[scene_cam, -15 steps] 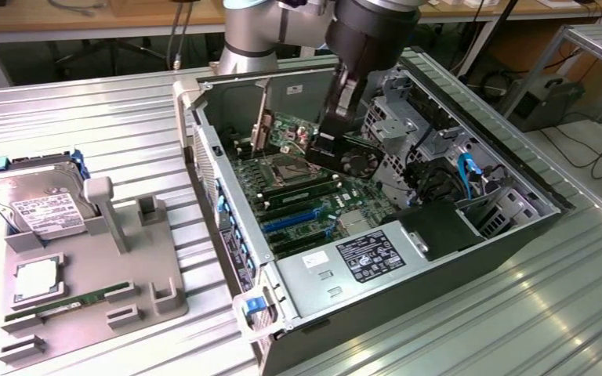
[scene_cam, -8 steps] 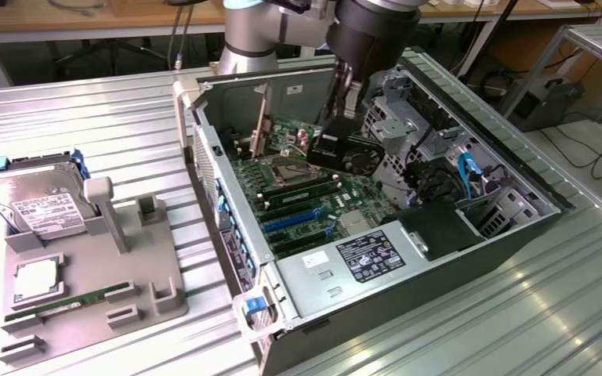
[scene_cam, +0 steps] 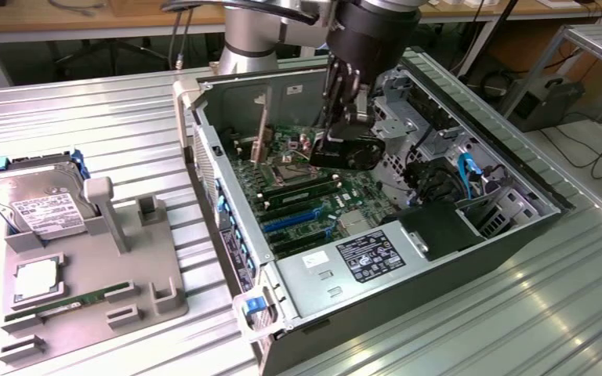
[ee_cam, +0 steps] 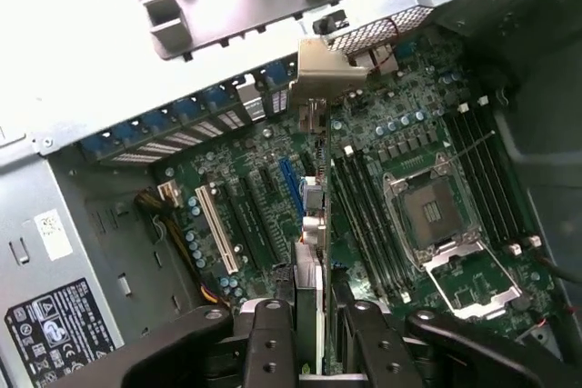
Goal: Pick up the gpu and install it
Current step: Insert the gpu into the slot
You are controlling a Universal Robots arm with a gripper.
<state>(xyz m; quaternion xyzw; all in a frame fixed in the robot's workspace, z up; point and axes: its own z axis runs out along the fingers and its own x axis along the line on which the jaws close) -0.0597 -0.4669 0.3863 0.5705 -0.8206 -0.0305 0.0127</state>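
Note:
The gpu (scene_cam: 349,152) hangs inside the open computer case (scene_cam: 510,184), just above the motherboard (scene_cam: 328,200). My gripper (scene_cam: 344,124) is shut on it from above. In the wrist view the gpu (ee_cam: 313,233) appears edge-on between my gripper (ee_cam: 314,324) fingers, with its silvery bracket (ee_cam: 320,70) at the far end, near the case's rear slot openings. The card runs along above the blue expansion slot (ee_cam: 290,184), and I cannot tell whether it touches the slot.
Beside the card are the open CPU socket (ee_cam: 433,211) and the white slot (ee_cam: 216,229). The power supply (scene_cam: 369,258) sits at the case's near end. At the exterior view's left, a grey holder tray (scene_cam: 160,301) carries a hard drive (scene_cam: 38,204) and a green memory stick (scene_cam: 66,305).

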